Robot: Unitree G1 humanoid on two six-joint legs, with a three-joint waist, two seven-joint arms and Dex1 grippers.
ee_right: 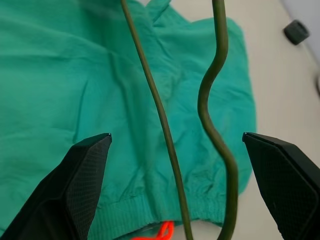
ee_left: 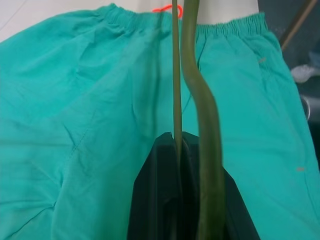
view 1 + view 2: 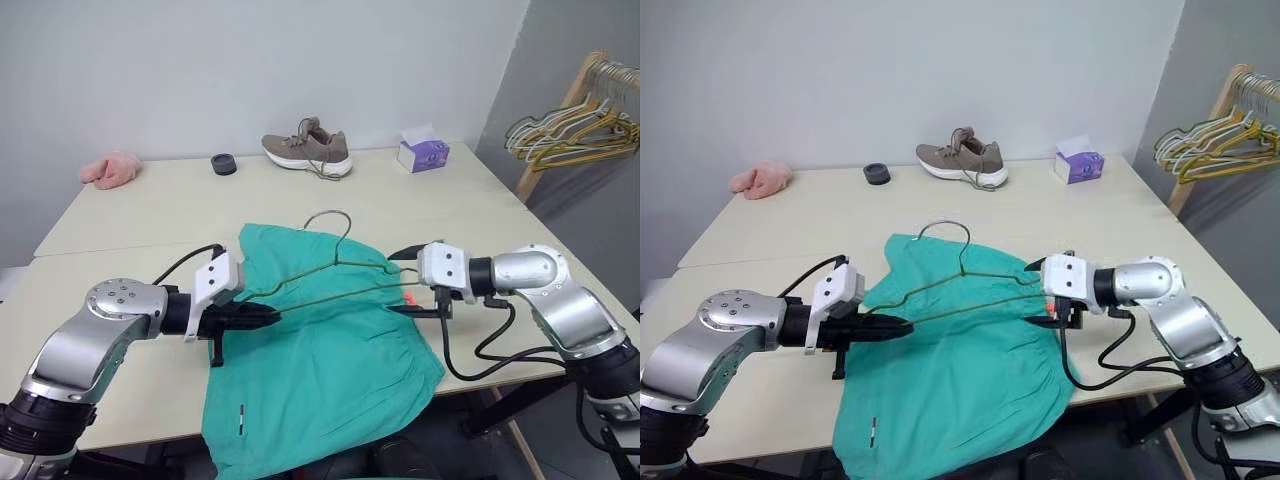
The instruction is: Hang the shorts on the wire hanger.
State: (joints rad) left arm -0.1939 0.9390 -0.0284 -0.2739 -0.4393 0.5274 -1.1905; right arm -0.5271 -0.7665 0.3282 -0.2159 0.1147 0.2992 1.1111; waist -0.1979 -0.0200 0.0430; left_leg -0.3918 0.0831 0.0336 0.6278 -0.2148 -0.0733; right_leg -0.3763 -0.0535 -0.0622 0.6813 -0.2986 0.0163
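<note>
We see the left pincer (image 3: 262, 317) clamped on one end of the thin olive-green wire hanger (image 3: 330, 268), above the teal-green fabric shorts (image 3: 330, 370) on the pale surface (image 3: 150, 215); the right pincer (image 1: 180, 165) gapes beside its other end.

The shorts (image 3: 330, 370) are soft green cloth, not shiny, with a bunched stretchy top edge. The wire hanger (image 3: 330, 262) is thin, smooth metal painted dull green. The table (image 3: 150, 215) is smooth and pale, and the black fingers (image 1: 80, 185) look like hard plastic with a bumpy pattern.
</note>
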